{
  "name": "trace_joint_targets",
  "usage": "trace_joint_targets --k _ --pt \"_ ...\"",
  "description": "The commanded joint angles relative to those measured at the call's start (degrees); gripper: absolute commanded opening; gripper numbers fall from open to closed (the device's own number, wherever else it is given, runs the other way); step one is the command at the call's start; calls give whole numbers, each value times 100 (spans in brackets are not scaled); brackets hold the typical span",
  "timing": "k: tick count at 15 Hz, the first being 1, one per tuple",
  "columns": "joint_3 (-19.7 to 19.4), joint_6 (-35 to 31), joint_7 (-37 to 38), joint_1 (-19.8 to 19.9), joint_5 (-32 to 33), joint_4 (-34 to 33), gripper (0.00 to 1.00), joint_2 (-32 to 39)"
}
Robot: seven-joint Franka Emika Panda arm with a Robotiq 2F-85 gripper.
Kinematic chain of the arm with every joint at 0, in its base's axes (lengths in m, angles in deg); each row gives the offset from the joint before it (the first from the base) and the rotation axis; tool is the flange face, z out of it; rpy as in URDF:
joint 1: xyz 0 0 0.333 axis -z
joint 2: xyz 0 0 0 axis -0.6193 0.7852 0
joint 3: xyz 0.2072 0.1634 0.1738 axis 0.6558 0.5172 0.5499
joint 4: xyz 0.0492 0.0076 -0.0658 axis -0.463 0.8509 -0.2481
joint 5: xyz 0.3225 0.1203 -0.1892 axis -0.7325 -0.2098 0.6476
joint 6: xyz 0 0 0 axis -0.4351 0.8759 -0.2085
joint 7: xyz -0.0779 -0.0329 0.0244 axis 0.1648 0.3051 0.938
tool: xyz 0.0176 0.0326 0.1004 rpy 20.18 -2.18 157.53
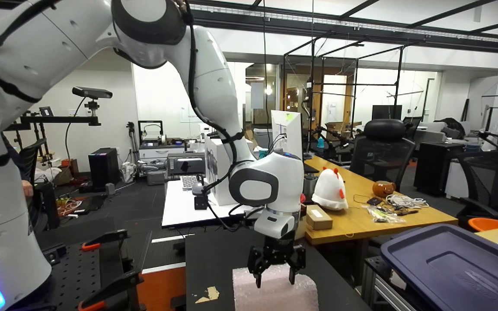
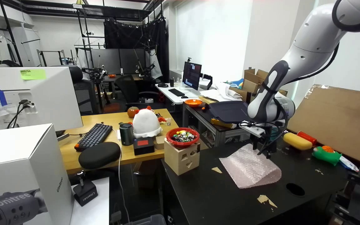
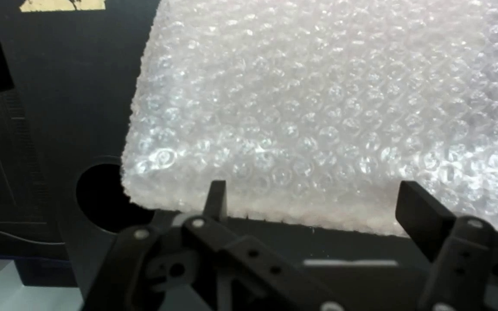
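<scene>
A sheet of pinkish-white bubble wrap (image 1: pixel 275 300) lies on the black table (image 1: pixel 214 259), and its folded or curled edge shows in an exterior view (image 2: pixel 248 167). My gripper (image 1: pixel 275 283) points down at the far part of the sheet and stands open. In the wrist view the bubble wrap (image 3: pixel 318 108) fills most of the picture, one edge running slantwise between the widely spread fingers of the gripper (image 3: pixel 314 183). Nothing is held between them. Whether the fingertips touch the sheet I cannot tell.
A wooden shape box (image 2: pixel 180 161) carries a red bowl (image 2: pixel 182 145) of small items at the table's corner. A yellow object (image 2: pixel 297 141), a green object (image 2: pixel 327 156) and a cardboard panel (image 2: pixel 339 122) line another side. The tabletop has a round hole (image 2: pixel 295 189).
</scene>
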Motion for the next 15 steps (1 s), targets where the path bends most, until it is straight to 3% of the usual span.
trace_joint_targets --k 1,9,15 --pt "-264 -84 545 -387 332 -324 100 420" --pt "-442 -79 1060 -794 698 -690 100 1064" --pt "-125 -221 971 -502 484 -857 100 1288"
